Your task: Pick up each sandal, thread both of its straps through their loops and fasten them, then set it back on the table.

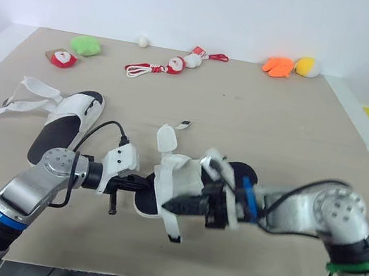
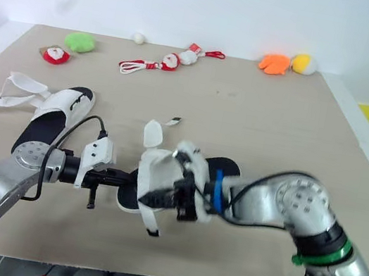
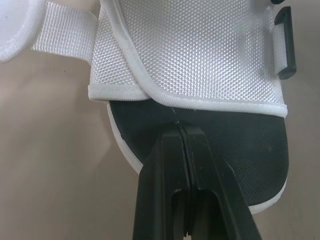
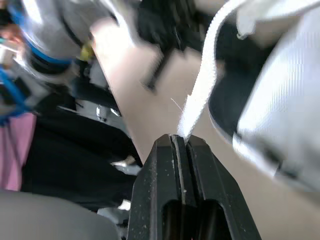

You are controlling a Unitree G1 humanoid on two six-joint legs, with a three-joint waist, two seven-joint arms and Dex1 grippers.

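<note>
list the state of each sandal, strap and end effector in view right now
left end effector, shut, pressing on the sole of the held sandal
right end effector, shut on the white strap
held sandal, pressed down on the table, strap unfastened
white strap, loose, end pinched
other sandal, lying on the table, straps open

The sandal (image 3: pixel 200 45) is white woven mesh over black, the table (image 1: pixel 279 126) beige.

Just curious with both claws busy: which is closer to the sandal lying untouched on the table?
Left. The left gripper, pressing on the held sandal's sole, is just right of the untouched sandal; the right gripper, pinching a strap, is farther right.
</note>
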